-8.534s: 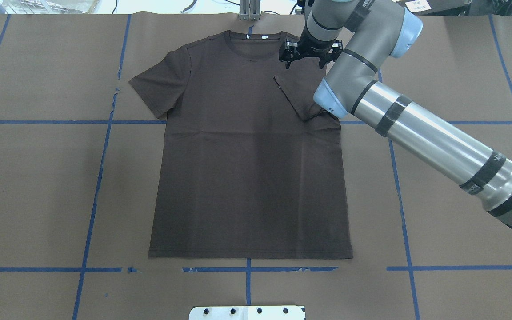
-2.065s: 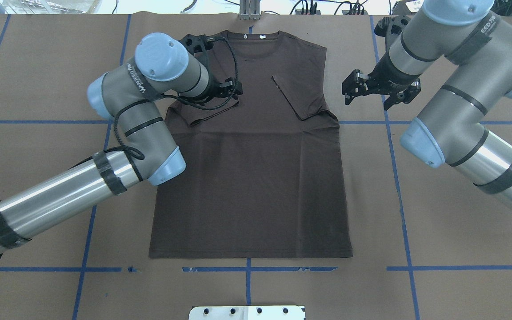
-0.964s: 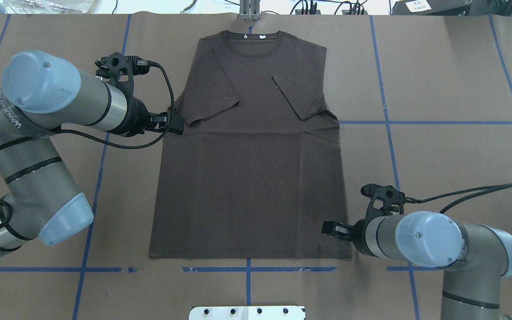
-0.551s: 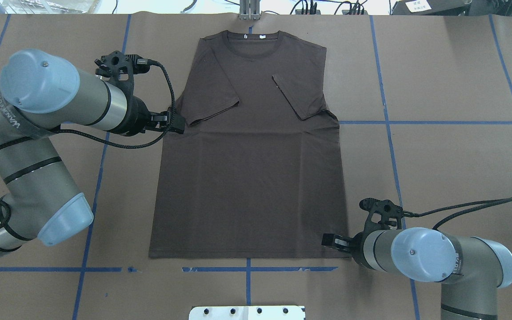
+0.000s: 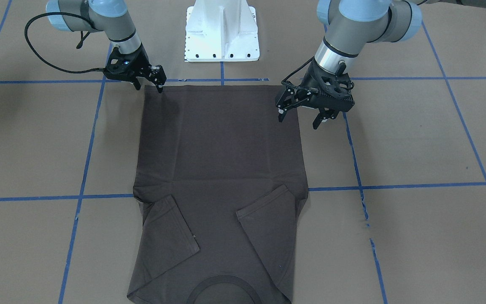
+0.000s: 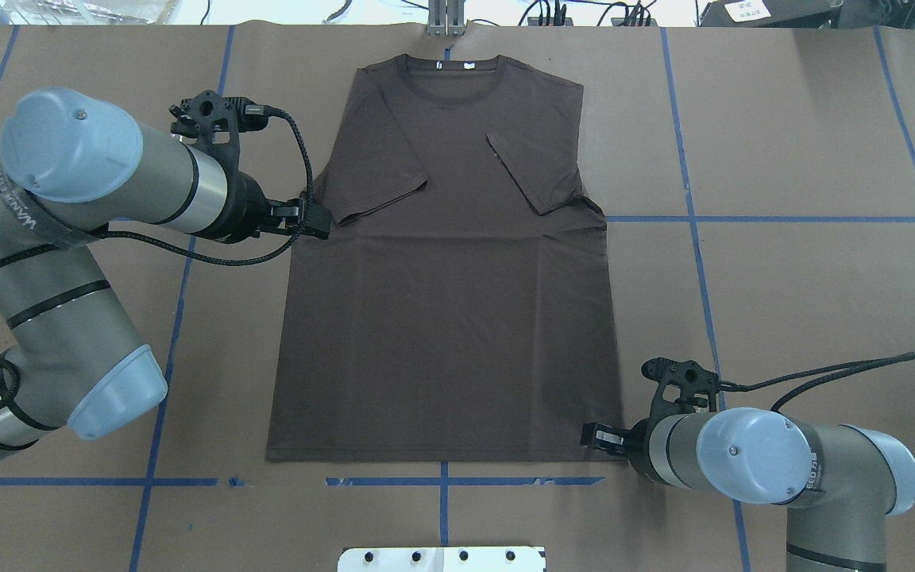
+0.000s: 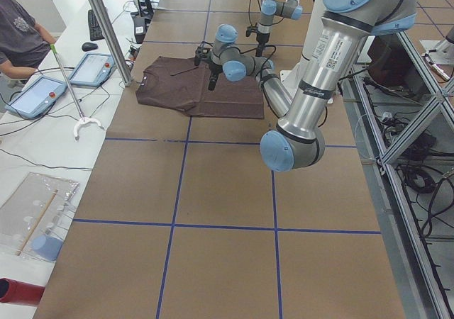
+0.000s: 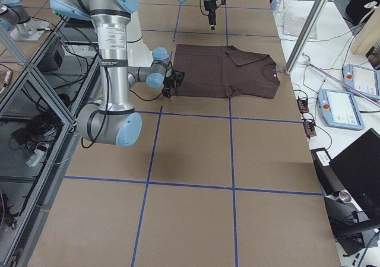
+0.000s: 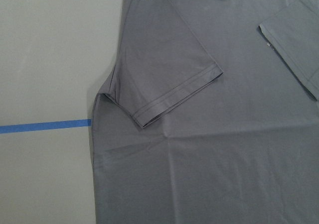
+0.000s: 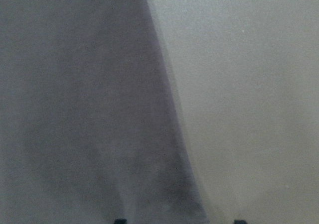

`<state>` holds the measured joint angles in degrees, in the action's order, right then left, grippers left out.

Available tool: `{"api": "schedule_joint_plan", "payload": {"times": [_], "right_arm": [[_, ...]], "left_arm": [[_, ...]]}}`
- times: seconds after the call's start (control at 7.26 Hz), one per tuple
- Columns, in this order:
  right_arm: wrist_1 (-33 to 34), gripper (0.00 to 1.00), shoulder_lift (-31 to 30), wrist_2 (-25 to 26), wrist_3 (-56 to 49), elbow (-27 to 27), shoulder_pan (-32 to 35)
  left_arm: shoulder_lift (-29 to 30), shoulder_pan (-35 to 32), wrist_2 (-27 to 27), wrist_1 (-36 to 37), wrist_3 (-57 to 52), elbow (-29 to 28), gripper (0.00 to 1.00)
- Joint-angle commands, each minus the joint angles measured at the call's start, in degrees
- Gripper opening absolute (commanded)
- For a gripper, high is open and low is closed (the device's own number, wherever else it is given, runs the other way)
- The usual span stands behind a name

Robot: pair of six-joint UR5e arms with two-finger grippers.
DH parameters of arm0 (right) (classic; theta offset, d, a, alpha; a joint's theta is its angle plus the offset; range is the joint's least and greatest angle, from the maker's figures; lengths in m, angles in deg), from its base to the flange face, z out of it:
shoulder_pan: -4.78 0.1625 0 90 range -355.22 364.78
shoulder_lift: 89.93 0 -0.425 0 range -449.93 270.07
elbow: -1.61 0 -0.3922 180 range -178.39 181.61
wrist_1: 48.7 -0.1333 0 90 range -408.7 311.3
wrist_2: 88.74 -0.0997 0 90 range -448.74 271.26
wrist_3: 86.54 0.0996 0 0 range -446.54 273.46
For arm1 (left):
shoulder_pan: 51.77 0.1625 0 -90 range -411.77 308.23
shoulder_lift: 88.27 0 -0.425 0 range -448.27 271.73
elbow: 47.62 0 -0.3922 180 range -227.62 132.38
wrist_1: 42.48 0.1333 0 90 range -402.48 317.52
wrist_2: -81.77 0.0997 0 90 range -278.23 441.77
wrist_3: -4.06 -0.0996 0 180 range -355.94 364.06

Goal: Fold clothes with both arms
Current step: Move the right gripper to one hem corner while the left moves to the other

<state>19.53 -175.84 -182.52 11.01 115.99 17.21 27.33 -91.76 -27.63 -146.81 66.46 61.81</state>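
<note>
The dark brown T-shirt (image 6: pixel 449 318) lies flat on the brown table, collar at the far edge, both sleeves folded in onto the chest (image 5: pixel 222 160). My left gripper (image 6: pixel 316 222) hangs open, well above the shirt's left armpit (image 5: pixel 298 121). Its wrist view looks down on the folded left sleeve (image 9: pixel 174 84). My right gripper (image 5: pixel 147 85) is open and low at the hem's right corner (image 6: pixel 596 437), one finger on each side of that corner. The right wrist view shows the shirt's corner (image 10: pixel 75 109) close up, with both fingertips at the frame's bottom edge.
The white pedestal base (image 5: pixel 222 33) stands on the near side of the hem. Blue tape lines (image 6: pixel 696 238) grid the table. A seated person (image 7: pixel 21 32) and tablets (image 8: pixel 344 107) are beyond the table's far edge.
The left sleeve has been folded in and the left arm drew back to the armpit. The right arm swung down to the hem's right corner and crept slightly closer in the last half second.
</note>
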Motion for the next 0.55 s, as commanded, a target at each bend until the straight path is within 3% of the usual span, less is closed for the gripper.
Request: {"api": "schedule_joint_plan", "payload": {"times": [0.0, 0.41], "right_arm": [[0.1, 0.15, -0.1, -0.7, 0.0, 0.2, 0.2], [0.2, 0.00, -0.1, -0.9, 0.0, 0.7, 0.2]], "left_arm": [[0.0, 0.0, 0.1, 0.0, 0.0, -0.1, 1.00], [0.0, 0.0, 0.1, -0.1, 0.0, -0.4, 1.00]]}}
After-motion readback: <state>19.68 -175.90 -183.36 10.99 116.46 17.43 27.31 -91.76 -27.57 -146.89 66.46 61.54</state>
